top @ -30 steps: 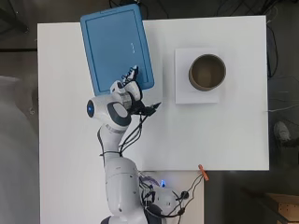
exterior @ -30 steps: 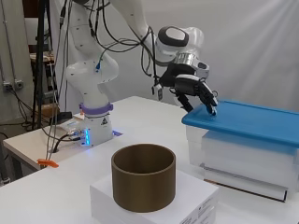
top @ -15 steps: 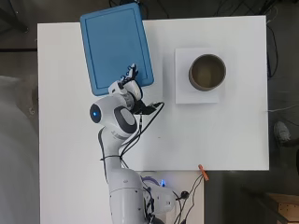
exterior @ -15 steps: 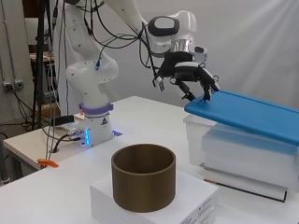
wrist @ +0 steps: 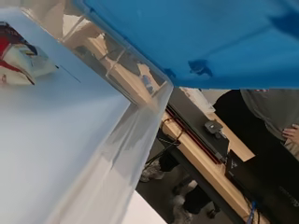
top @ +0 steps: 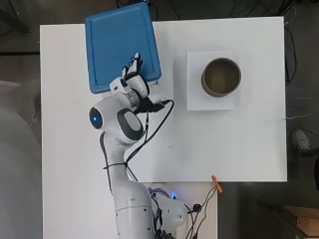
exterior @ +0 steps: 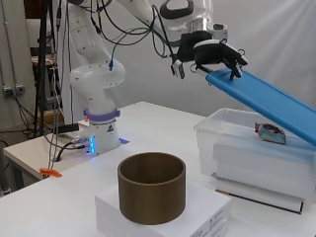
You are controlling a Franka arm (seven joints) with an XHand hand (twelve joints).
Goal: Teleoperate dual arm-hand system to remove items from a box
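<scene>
Up above the white table (exterior: 163, 116), the black and white hand (exterior: 213, 52) has its fingers curled over the near edge of the flat blue plastic lid (exterior: 276, 103), tipping it up. Lifting it slowly and level looks best. Right of the hand and below it, a small colourful packet (exterior: 269, 133) lies inside the clear plastic box (exterior: 247, 158).
</scene>
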